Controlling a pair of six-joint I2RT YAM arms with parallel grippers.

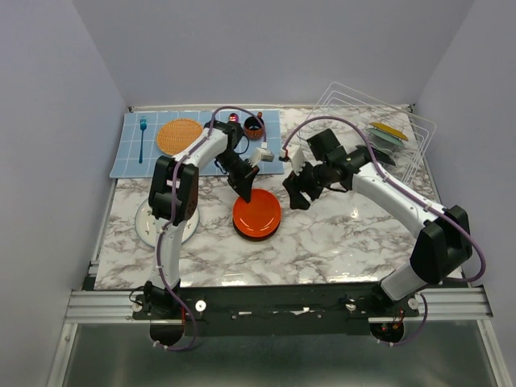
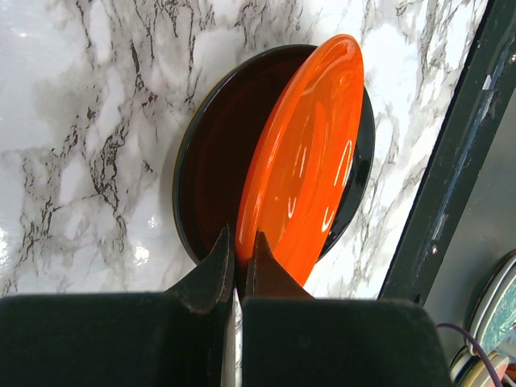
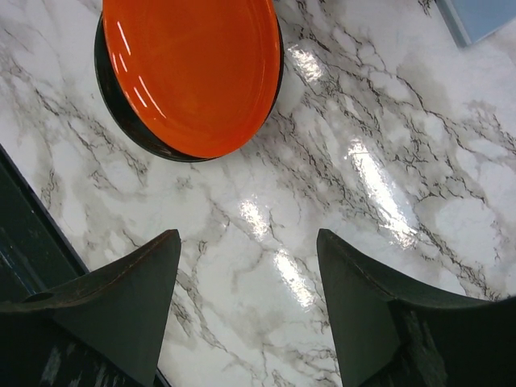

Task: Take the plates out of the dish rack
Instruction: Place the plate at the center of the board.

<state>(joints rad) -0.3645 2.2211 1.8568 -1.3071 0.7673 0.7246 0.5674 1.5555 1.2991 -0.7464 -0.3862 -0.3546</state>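
An orange-red plate (image 1: 258, 216) rests tilted on a glossy black plate (image 1: 242, 230) at the middle of the marble table. My left gripper (image 1: 247, 196) is shut on the orange plate's rim (image 2: 242, 250), and the plate (image 2: 306, 161) leans over the black plate (image 2: 205, 153). To the right, my right gripper (image 1: 295, 192) hangs open over bare marble, nothing between its fingers (image 3: 133, 298). From that wrist the orange plate (image 3: 193, 68) and the black rim (image 3: 121, 113) lie ahead. The white wire dish rack (image 1: 403, 157) stands at the back right, holding a mustard-yellow plate (image 1: 389, 130) and a pale one (image 1: 385, 142).
A blue mat (image 1: 129, 153) at the back left carries an orange woven disc (image 1: 179, 135), a blue fork (image 1: 143, 133) and a small dark bowl (image 1: 254, 125). The table's dark front rail (image 2: 451, 161) runs close to the plates.
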